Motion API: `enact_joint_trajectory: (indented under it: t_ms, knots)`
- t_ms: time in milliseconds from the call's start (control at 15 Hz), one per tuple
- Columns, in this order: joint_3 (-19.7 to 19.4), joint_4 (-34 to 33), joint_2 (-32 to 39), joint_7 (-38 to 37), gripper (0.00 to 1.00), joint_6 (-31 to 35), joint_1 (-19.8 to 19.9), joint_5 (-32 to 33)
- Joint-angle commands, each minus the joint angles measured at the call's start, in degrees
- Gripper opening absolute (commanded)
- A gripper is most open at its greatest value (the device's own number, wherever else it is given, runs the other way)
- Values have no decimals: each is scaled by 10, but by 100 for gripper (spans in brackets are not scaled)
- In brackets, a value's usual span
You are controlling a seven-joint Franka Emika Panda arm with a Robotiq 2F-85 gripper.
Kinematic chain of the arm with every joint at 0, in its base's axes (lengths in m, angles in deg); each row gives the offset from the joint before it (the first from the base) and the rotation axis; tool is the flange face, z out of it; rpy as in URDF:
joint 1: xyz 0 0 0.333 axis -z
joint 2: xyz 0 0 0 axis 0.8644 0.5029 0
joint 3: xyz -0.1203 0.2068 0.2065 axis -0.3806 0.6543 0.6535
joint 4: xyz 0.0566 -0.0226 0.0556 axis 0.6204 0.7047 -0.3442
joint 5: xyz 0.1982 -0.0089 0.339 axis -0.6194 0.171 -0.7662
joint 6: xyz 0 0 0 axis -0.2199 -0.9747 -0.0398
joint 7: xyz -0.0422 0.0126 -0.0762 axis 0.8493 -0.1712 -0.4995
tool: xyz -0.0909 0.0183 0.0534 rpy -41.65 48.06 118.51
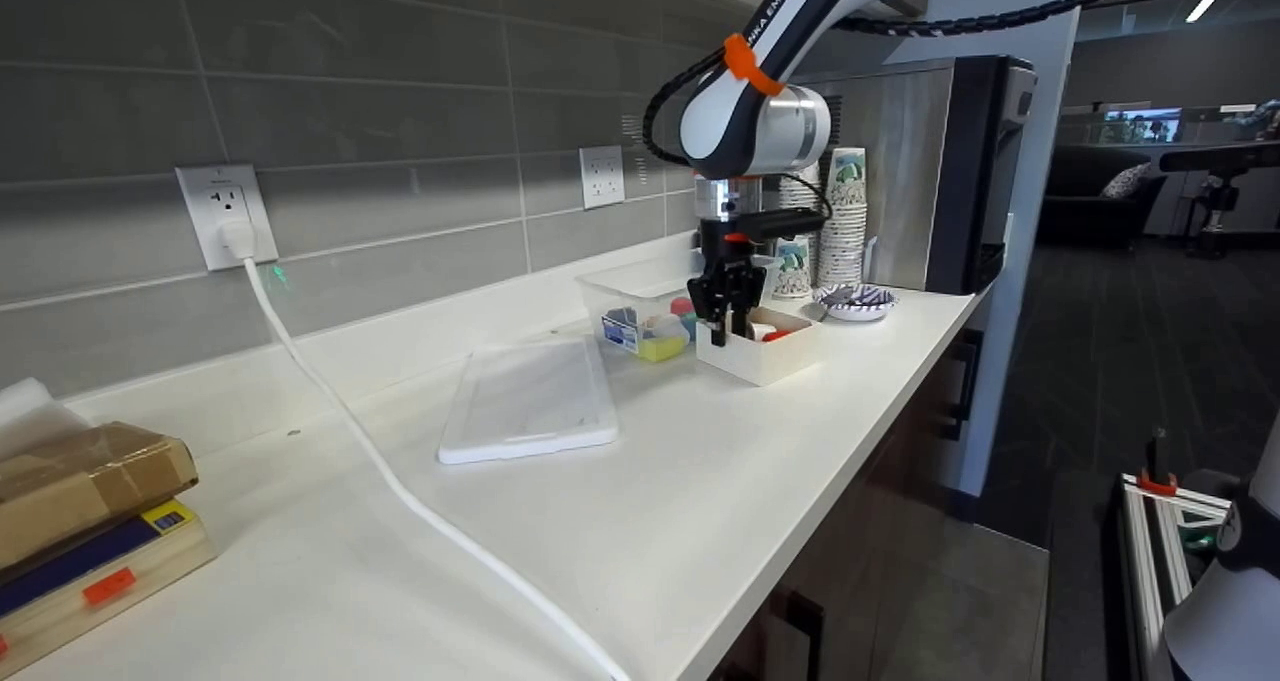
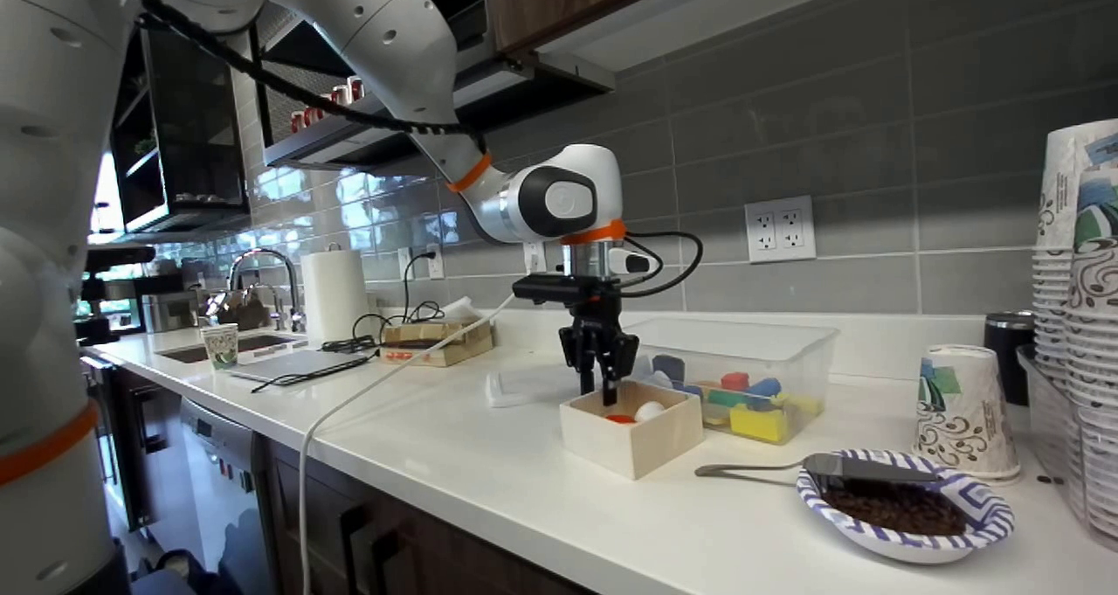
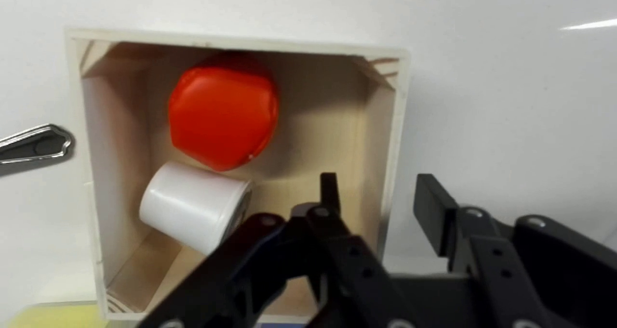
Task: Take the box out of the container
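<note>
The box is a small, open, pale tan wooden box standing upright on the counter, outside the container. It also shows in an exterior view and in the wrist view. A red object and a white cup-like piece lie inside it. The container is a clear bin right beside it, holding colourful blocks; its lid lies flat on the counter. My gripper is open, also in both exterior views. One finger is inside the box, one outside, with its wall between them, apparently untouched.
A round patterned dish with cutlery and stacked paper cups stand beyond the box. A white cable runs across the counter. A cardboard box lies at the counter's other end. A tiled wall backs the counter.
</note>
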Motion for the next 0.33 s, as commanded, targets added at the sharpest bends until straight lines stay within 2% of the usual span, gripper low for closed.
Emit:
enact_joint_trajectory:
  t_ms: [0,200,267]
  knots:
    - [1,-18,9,0,77,-4,2,-4]
    - [0,-25,12,-7,100,-15,2,-4]
    - [-1,-25,12,-8,100,-14,2,-3]
